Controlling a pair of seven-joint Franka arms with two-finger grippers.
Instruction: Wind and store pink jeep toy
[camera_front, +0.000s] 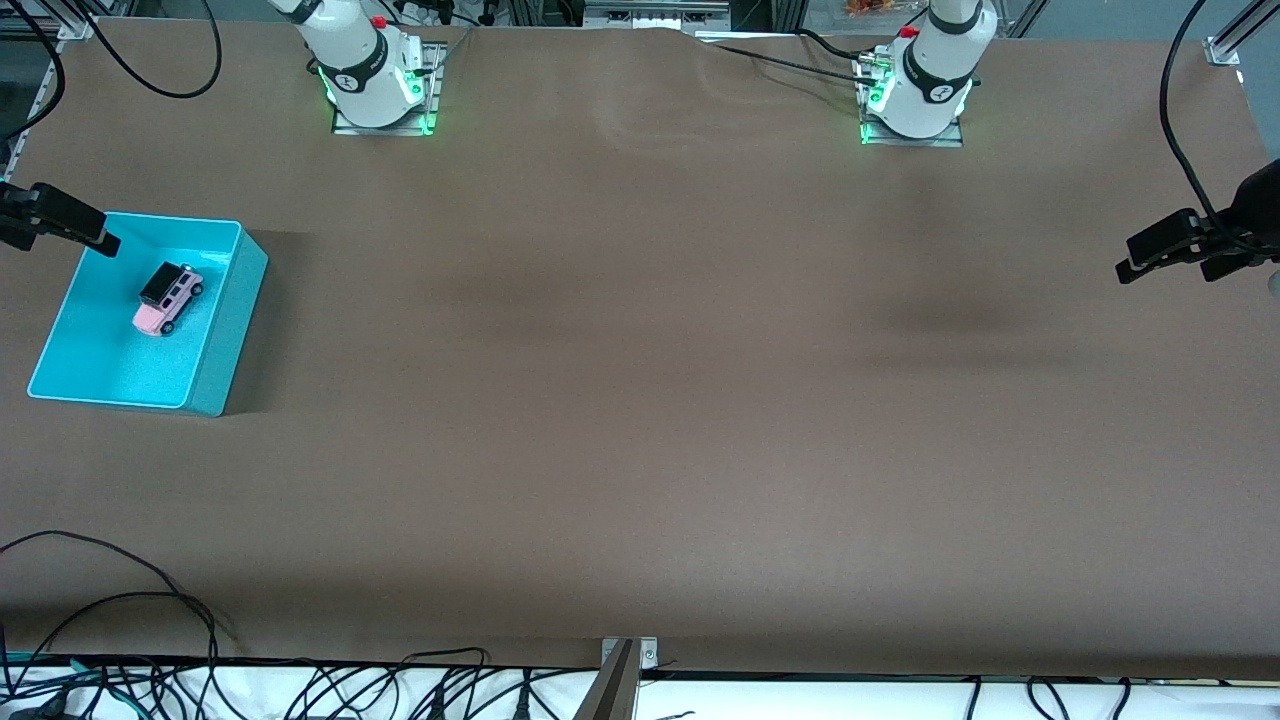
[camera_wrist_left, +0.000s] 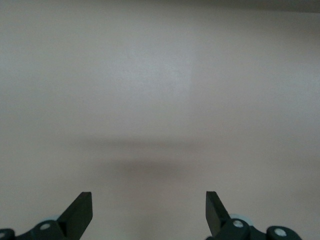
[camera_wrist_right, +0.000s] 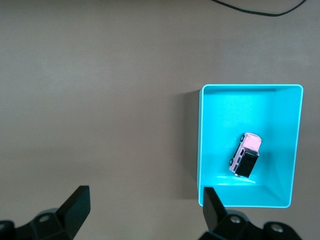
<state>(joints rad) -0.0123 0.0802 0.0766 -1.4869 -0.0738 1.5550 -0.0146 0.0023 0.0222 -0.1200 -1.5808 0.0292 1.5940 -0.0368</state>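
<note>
- The pink jeep toy (camera_front: 167, 299) sits inside the turquoise bin (camera_front: 225, 330) at the right arm's end of the brown table (camera_front: 640, 400). It is a tiny boxy car with a pale pink hood and body, a black roof over its rear half and small dark wheels, and it rests on the bin floor at a slant to the walls.
- The right gripper (camera_wrist_right: 145, 210) hangs high over the table just beside the bin, jaws spread wide and empty. Its wrist view looks straight down into the bin, and only there does the jeep's (camera_wrist_right: 245, 155) roof show from directly above.
- The left gripper (camera_wrist_left: 149, 212) waits over bare table at the left arm's end, jaws likewise spread and empty.
</note>
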